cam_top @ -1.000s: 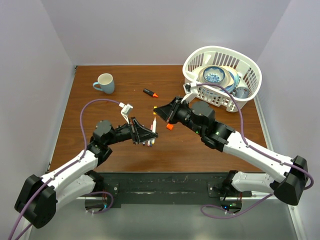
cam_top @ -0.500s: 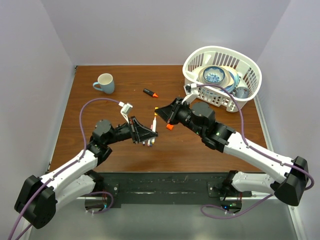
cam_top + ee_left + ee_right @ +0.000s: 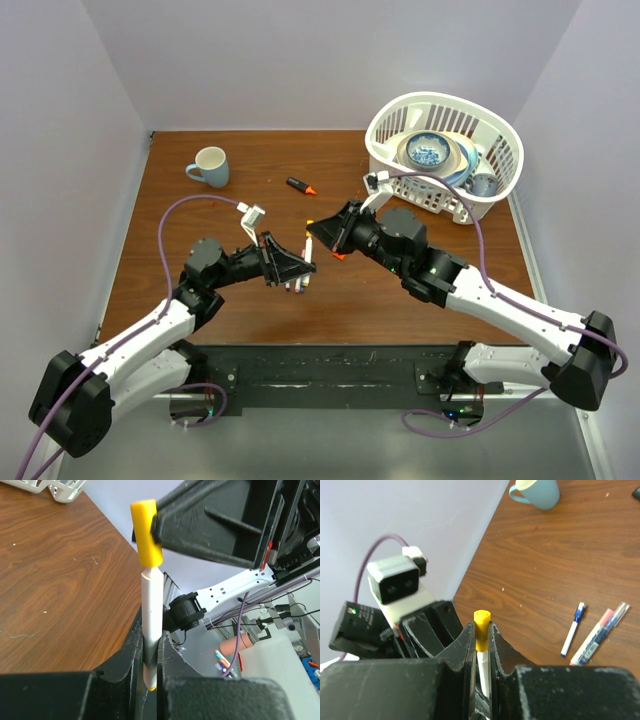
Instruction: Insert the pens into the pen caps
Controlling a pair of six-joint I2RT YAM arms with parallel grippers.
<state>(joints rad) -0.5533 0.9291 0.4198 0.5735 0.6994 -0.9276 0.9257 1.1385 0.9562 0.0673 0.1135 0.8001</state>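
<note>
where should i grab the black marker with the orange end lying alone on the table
Take the black marker by the middle of its dark barrel, coming straight down from above and closing across its narrow width. It lies flat and alone on the table, so both long sides are open, and the orange end stays free.

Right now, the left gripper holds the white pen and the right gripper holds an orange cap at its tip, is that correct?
Not quite: the cap is yellow, not orange, as the left wrist view shows. The left gripper holds the white pen and the right gripper holds that cap at its tip.
</note>
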